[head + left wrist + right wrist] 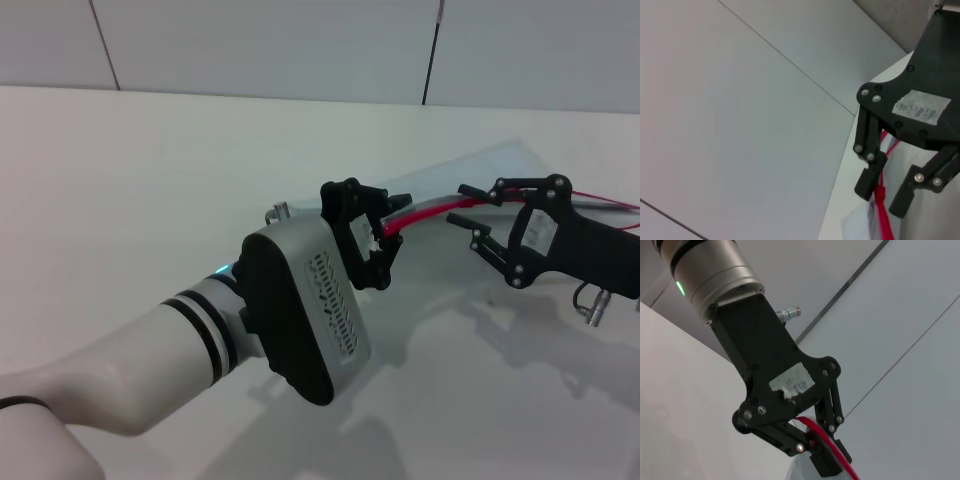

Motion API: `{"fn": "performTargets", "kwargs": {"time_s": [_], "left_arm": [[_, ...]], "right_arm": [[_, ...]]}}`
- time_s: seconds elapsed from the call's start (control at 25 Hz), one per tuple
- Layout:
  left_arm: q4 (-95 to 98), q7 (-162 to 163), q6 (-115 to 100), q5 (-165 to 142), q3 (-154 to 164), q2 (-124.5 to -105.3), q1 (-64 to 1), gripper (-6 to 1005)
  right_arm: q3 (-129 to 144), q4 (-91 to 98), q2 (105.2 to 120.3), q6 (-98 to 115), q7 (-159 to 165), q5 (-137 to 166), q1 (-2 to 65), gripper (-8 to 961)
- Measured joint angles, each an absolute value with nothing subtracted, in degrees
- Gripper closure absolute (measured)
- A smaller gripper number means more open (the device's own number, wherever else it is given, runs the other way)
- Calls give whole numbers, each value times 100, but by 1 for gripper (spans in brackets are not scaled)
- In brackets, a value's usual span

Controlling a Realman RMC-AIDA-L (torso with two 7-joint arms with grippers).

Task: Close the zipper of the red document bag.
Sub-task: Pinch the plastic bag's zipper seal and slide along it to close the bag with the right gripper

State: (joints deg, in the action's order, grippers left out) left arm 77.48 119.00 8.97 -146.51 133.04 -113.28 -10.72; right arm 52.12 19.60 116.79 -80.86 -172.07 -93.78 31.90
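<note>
Red document bag (505,160) lies toward far right corner of tabletop (150,180), near end lifted. Zipper (425,211) long axis runs left-right between our two claws. Left gripper (382,238) clamped on zipper's left end. Right gripper (478,213) fingers spread, red strip passing between them, so we reckon right arm does the sliding along that axis. White sticker on each claw, scribble not readable.

You have the document bag (520,160) lifted off the table at its near end, a flat translucent pale-blue pouch sloping down toward the far right. Its bright-red zipper (420,213) runs along the near edge in a shallow arch, thin and glossy.
</note>
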Motion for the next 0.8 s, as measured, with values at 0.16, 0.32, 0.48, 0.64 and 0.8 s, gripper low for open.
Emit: {"fn": "performTargets", "kwargs": {"time_s": [0.16, 0.32, 0.48, 0.64, 0.8], "left_arm": [[7747, 11900, 897, -14651, 13313, -11320, -1072, 946], [7742, 11900, 897, -14651, 13315, -11320, -1077, 946], [7725, 11900, 897, -14644, 13315, -11320, -1089, 946], [7718, 11900, 896, -14636, 13315, -11320, -1096, 945], [7718, 11900, 896, -14644, 13315, -11320, -1098, 945]], "right_arm": [[5212, 1960, 11681, -8086, -17208, -9378, 3190, 683], [5219, 1960, 11681, -8100, -17209, -9378, 3190, 750], [5260, 1960, 11681, -8118, -17210, -9378, 3195, 780], [5314, 1958, 11681, -8132, -17209, -9377, 3212, 798], [5319, 1953, 11681, -8122, -17209, -9377, 3222, 819]]}}
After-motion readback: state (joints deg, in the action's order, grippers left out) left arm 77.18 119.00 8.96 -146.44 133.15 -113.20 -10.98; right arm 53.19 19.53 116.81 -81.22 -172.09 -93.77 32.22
